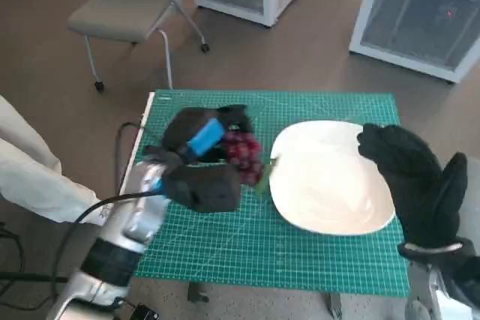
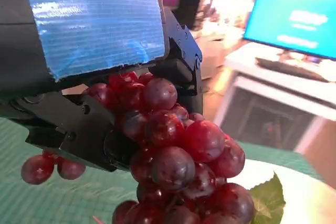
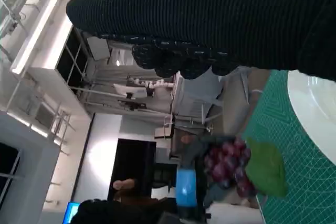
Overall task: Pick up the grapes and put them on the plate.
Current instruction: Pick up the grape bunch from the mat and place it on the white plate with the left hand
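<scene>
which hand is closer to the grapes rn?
Left. The left hand holds the grapes at the plate's edge; the right hand hangs over the plate's far side, apart.

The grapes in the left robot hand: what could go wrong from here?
1. The grape bunch hangs mostly below the left robot hand, so loose grapes may drop onto the green cutting mat.
2. The right robot hand overlaps the white plate rim; both hands might collide there.
</scene>
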